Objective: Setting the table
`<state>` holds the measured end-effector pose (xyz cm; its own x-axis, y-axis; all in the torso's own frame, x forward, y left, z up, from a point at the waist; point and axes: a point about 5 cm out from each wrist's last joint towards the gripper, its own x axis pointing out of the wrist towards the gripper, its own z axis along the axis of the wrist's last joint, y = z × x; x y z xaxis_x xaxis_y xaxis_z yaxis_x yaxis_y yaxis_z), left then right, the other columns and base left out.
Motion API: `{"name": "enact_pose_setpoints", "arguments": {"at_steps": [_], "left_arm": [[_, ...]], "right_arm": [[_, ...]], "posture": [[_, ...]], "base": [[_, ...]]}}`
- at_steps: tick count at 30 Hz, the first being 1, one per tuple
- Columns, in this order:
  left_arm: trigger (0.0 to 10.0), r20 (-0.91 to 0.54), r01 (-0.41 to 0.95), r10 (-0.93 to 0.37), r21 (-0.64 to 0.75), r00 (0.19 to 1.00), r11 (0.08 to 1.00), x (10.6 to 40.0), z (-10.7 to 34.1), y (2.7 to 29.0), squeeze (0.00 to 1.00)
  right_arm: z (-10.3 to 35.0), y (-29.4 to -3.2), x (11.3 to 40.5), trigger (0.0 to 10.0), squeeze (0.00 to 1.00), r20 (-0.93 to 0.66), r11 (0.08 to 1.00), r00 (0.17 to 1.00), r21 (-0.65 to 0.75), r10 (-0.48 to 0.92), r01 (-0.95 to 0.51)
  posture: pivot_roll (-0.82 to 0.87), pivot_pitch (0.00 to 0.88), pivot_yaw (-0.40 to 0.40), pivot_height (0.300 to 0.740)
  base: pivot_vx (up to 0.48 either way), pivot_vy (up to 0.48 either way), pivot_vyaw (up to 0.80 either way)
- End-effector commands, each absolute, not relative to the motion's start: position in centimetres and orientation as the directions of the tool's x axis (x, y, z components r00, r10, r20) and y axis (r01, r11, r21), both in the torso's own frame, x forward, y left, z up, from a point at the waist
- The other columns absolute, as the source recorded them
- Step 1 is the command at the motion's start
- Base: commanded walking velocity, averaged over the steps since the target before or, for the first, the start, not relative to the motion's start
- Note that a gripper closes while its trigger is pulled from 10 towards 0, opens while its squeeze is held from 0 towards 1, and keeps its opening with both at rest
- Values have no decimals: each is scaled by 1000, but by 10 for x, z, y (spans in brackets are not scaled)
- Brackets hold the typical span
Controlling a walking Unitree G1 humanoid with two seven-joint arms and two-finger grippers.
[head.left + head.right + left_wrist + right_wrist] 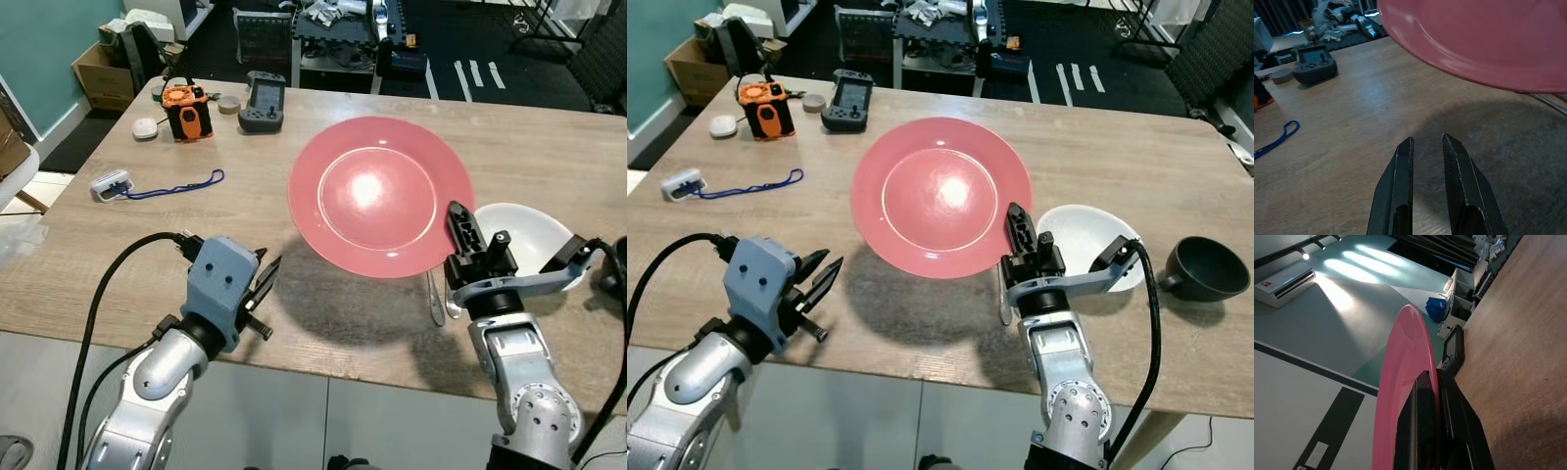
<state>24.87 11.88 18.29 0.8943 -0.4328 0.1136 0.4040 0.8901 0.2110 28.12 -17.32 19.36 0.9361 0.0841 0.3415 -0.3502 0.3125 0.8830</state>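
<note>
Leftmost on the wooden table (549, 147): a small white gadget (111, 184) w/ a blue lanyard (176, 186) trailing toward the middle, near the left edge. Behind it sit a white puck (145, 128), an orange-and-black device (187, 111), a small round grey disc (229, 104) and a dark handheld controller (263, 103), all well apart from the plate. Beyond the far edge, on the floor: cardboard box (103, 73) and a black rack of clutter (338, 29).

Left gripper (266, 279) hangs at the near table edge, low over the wood, fingers (1400, 181) pointing toward the plate w/ a narrow gap between them, nothing in that gap. Its grey wrist block and black cable run back toward the robot.

Centre: pink plate (380, 196) is lifted off the table, tilted, casting a big shadow on the wood below; its near rim is pinched by the right gripper (460, 230). In the right wrist view the two black fingers (1422, 431) clamp either side of the rim. Right arm stands nearly upright from the table edge, wrist bent forward.

Under/beside the plate's near-right rim lies a piece of silver cutlery (436, 299), partly hidden by the gripper. Just right of that, a white bowl (1087, 240), then a dark grey cup (1207, 269), near but apart from the bowl.
</note>
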Motion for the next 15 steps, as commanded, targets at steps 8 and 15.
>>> {"name": "enact_pose_setpoints", "arguments": {"at_steps": [8, 15], "left_arm": [[10000, 126, 70, -98, 211, 987, 975, 230, 168, 159, 0], [10000, 86, 19, -35, 187, 996, 982, 224, 157, 173, 0]], "right_arm": [[179, -171, 286, 10000, 0, 317, 337, 940, 878, 126, -341], [174, -165, 292, 10000, 0, 302, 335, 938, 877, 169, -343]], "posture": [[28, 21, 3, 740], [55, 17, -21, 740]], "base": [[0, 0, 0], [0, 0, 0]]}}
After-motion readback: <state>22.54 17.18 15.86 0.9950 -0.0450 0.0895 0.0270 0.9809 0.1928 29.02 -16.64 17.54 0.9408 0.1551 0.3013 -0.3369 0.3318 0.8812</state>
